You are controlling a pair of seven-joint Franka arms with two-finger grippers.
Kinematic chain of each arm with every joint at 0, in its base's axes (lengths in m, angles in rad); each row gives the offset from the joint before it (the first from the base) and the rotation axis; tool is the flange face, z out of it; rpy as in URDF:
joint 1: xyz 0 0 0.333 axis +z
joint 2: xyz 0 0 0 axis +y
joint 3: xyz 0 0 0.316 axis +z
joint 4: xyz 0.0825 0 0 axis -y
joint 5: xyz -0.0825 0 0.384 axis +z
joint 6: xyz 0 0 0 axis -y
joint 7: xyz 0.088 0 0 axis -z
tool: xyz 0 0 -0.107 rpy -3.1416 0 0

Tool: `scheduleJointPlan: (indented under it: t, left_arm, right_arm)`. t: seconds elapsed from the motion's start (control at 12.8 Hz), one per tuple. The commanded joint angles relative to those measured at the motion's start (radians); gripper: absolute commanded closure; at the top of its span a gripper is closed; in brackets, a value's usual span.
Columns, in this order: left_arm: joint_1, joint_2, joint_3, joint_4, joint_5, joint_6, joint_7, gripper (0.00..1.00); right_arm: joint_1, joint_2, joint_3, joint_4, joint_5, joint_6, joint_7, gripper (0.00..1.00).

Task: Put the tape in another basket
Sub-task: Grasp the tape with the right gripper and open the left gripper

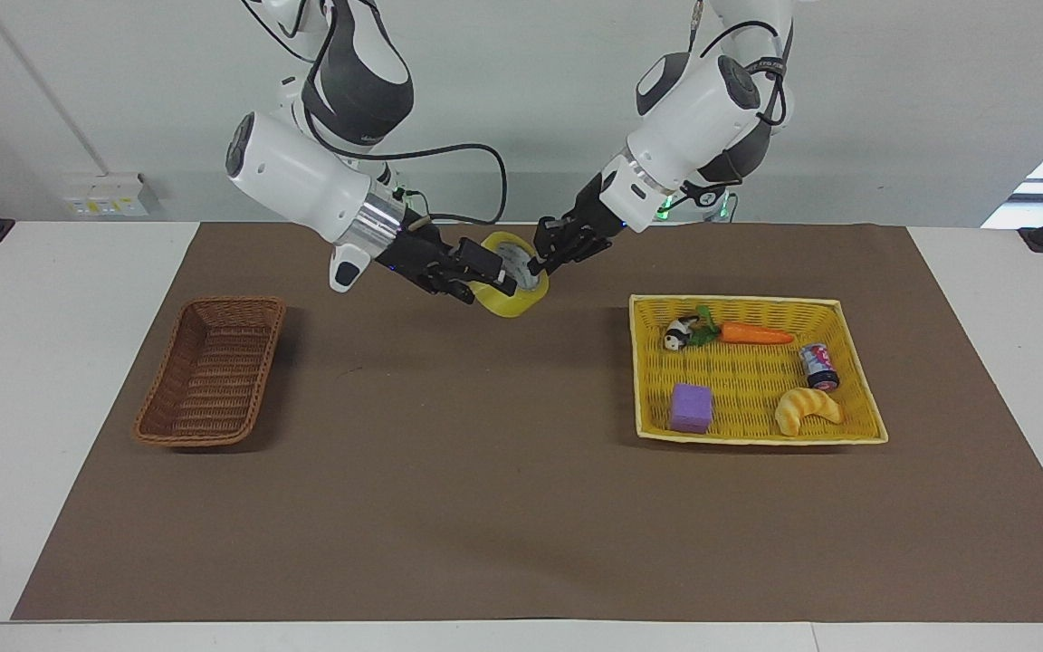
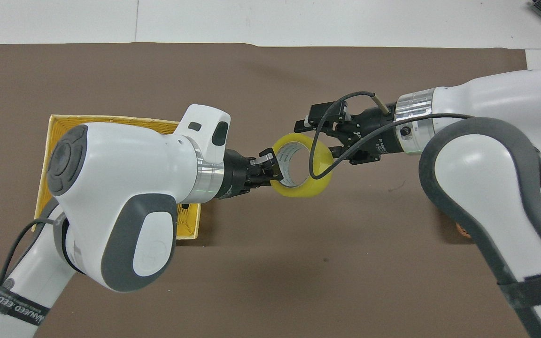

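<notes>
Facing view: the roll of yellow packing tape (image 1: 512,288) hangs in the air over the middle of the brown mat (image 1: 485,507), between the two baskets. The left gripper (image 1: 541,261) has its fingers clamped on the roll's wall at one side. The right gripper (image 1: 485,276) meets the roll from the other side, its fingers apart around the roll's wall; whether they press it, I cannot tell. The dark-brown wicker basket (image 1: 211,371) sits on the bench toward the right arm's end. The yellow woven basket (image 1: 856,380) toward the left arm's end carries a carrot toy (image 1: 755,334), a panda figure (image 1: 680,334), a small can (image 1: 818,365), a purple block (image 1: 692,407) and a croissant toy (image 1: 808,408).

Overhead view: the tape (image 2: 305,185) is held tilted, its open face up, its pale core open to the camera. The left gripper (image 2: 272,170) pinches the rim; the right gripper (image 2: 324,141) straddles the other rim. The left arm covers most of the yellow woven basket (image 2: 54,126).
</notes>
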Motion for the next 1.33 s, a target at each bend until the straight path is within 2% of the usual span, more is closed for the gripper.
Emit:
scheduleJointPlan:
  t: [0.0,0.23,0.31,0.39,0.47,0.94,1.02,1.1,1.17,1.25]
  left_arm:
    - [-0.002,0.01,0.009,0.03,-0.022,-0.008,-0.002,1.0]
    - [-0.001,0.012,0.009,0.031,-0.022,-0.007,-0.003,1.0]
    - [-0.001,0.012,0.009,0.031,-0.022,-0.007,-0.003,1.0]
    - [-0.001,0.012,0.008,0.031,-0.022,-0.007,-0.005,1.0]
    - [-0.001,0.012,0.009,0.033,-0.022,-0.005,-0.005,1.0]
    - [-0.002,0.012,0.009,0.036,-0.02,-0.007,-0.005,1.0]
    - [-0.001,0.012,0.009,0.037,-0.02,-0.01,0.004,0.94]
    - [-0.001,0.012,0.009,0.037,-0.02,-0.011,0.003,0.71]
    - [-0.002,0.012,0.009,0.037,-0.02,-0.008,0.0,0.01]
    - [-0.004,0.012,0.009,0.037,-0.02,-0.004,-0.008,0.0]
  right_arm:
    - [-0.017,-0.035,0.004,-0.043,0.032,-0.057,-0.11,0.0]
    - [-0.012,-0.048,0.004,-0.057,0.029,-0.064,-0.144,0.02]
    - [-0.02,-0.046,0.004,-0.056,0.027,-0.064,-0.162,0.5]
    - [-0.014,-0.046,0.004,-0.056,0.024,-0.064,-0.15,0.91]
    - [-0.006,-0.048,0.004,-0.057,0.015,-0.064,-0.106,1.0]
    - [-0.017,-0.037,0.002,-0.04,-0.016,-0.102,-0.08,1.0]
    - [-0.02,-0.037,0.0,-0.04,-0.016,-0.104,-0.08,1.0]
    - [-0.021,-0.035,-0.003,-0.04,-0.017,-0.105,-0.08,1.0]
    - [-0.029,-0.035,-0.004,-0.039,-0.023,-0.107,-0.083,1.0]
    - [-0.038,-0.035,-0.003,-0.037,-0.032,-0.108,-0.086,1.0]
